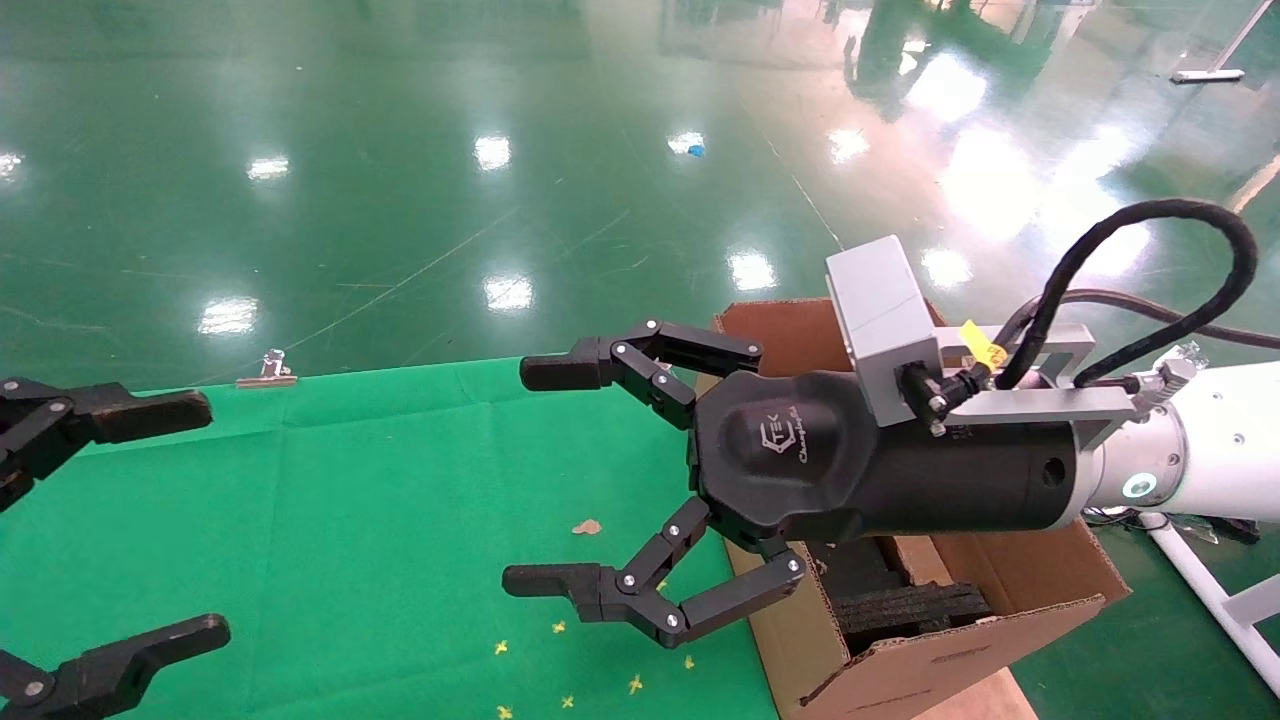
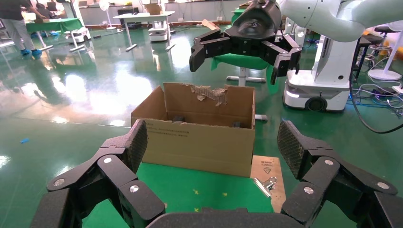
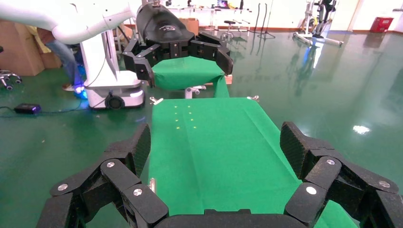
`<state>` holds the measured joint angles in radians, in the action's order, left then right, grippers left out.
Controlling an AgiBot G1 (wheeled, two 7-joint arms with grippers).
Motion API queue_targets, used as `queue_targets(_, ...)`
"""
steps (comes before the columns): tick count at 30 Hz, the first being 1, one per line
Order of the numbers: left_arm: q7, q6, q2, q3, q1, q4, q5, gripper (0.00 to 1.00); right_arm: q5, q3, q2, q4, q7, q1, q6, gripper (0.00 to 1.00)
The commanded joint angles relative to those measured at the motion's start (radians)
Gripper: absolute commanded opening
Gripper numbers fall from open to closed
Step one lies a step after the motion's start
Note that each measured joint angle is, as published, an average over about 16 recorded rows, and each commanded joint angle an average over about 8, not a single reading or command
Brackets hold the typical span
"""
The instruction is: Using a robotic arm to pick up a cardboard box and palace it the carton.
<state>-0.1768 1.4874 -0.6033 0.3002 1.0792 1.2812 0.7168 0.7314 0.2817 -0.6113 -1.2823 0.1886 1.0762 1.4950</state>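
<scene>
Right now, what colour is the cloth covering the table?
Bright green cloth, plain apart from small yellow marks; the right wrist view shows it best.

I'm seeing matt green cloth covering table; carton showing rough brown corrugated cardboard; right gripper looking matt black plastic; floor gleaming glossy green.

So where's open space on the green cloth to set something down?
Most of the green cloth is bare, between the open left gripper and open right gripper. It is crowded at the carton, where black foam blocks lie.
</scene>
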Motion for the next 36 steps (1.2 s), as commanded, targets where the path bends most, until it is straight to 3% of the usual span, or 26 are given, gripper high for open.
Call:
queue_targets(1, 0.0, 0.0, 0.0, 0.0, 0.0, 0.0, 0.0, 1.0, 0.0, 0.0, 0.0, 0.0, 0.0, 0.0, 0.0, 1.0)
queue_targets(36, 0.0, 0.0, 0.0, 0.0, 0.0, 0.0, 0.0, 1.0, 0.0, 0.0, 0.0, 0.0, 0.0, 0.001, 0.0, 1.0)
